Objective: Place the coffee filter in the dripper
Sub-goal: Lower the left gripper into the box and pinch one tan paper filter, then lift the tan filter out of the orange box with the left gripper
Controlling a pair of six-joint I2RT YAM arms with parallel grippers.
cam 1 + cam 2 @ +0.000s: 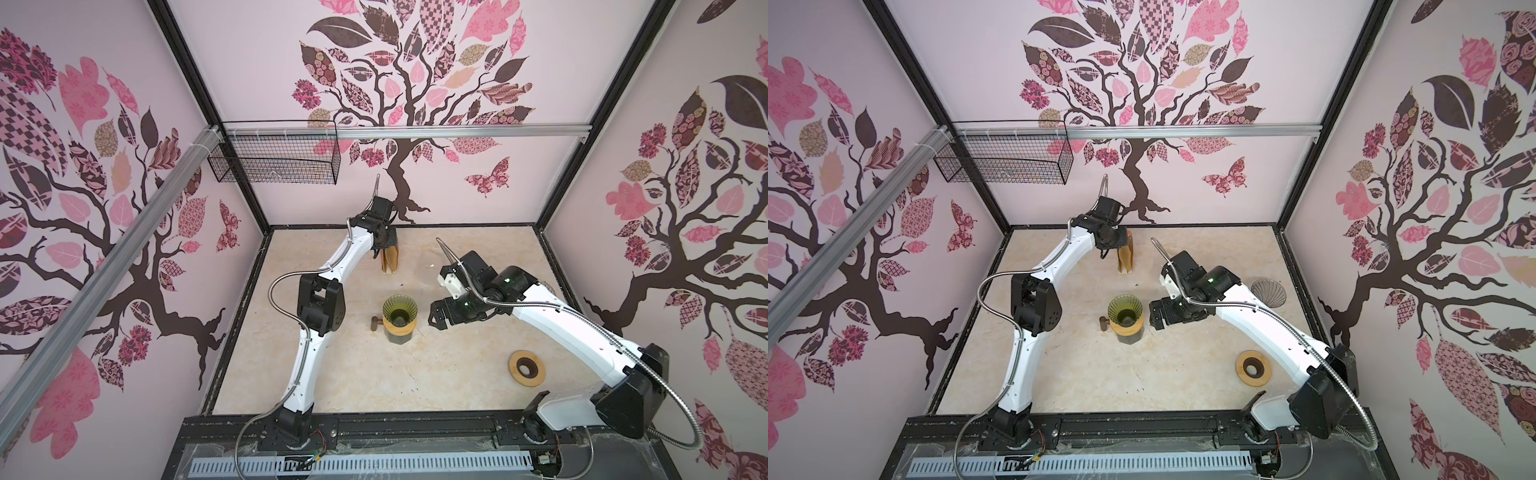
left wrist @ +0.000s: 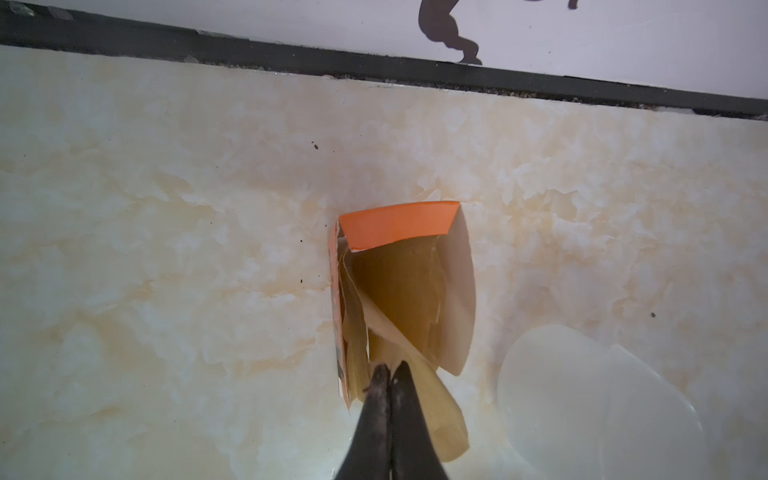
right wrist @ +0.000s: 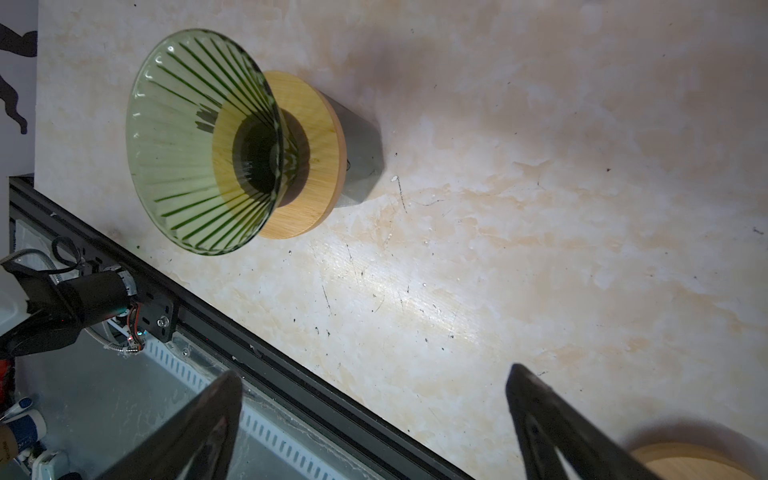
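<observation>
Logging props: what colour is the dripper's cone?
The dripper is translucent green with dark radial ribs; clearest in right wrist view.

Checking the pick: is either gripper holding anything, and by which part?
The left gripper pinches a coffee filter by its upper edge, at the box mouth; the right gripper holds nothing.

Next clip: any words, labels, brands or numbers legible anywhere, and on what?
None can be read.
The orange filter box has marks on its narrow side, seen edge-on and too blurred to read.
The green dripper and wooden ring show no text.
</observation>
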